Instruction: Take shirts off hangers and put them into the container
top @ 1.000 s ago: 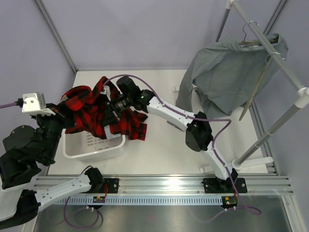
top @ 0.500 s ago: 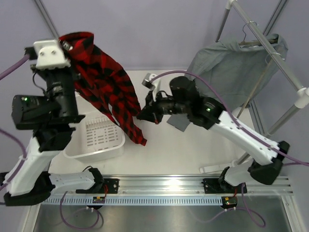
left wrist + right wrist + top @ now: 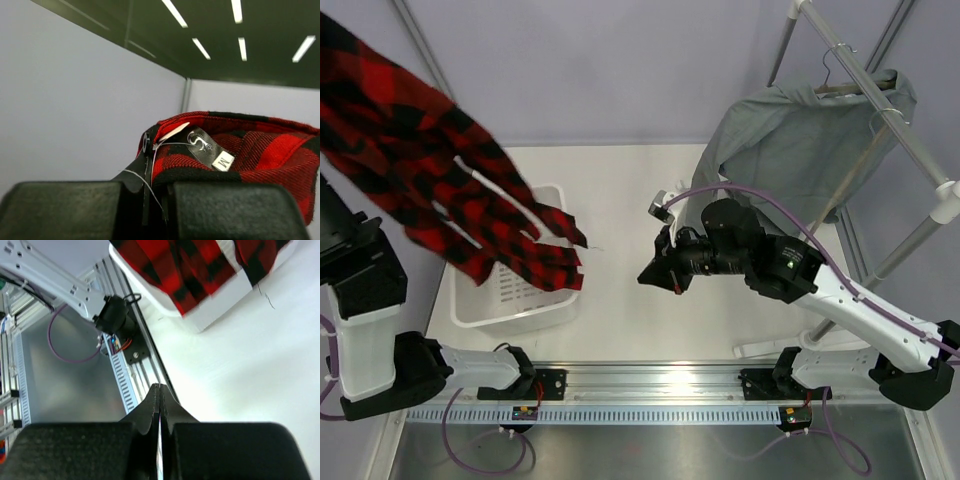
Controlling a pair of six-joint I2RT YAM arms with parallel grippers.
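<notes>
Spanning the bottom of the scene, the white table (image 3: 650,330) carries everything. White rack poles (image 3: 925,158) rise at its right, and the grey shirt (image 3: 790,150) hangs there on its hanger (image 3: 840,88), well apart from the left arm. The red-and-black plaid shirt (image 3: 430,170) hangs high at the left, its lower edge dangling over the white laundry basket (image 3: 480,322) without lying in it. The left gripper (image 3: 147,200) is clamped on that shirt's collar, just beside the neck label (image 3: 202,145) with its M tag. The right gripper (image 3: 648,275) hovers over the table between basket and rack, jaws pressed together on nothing.
</notes>
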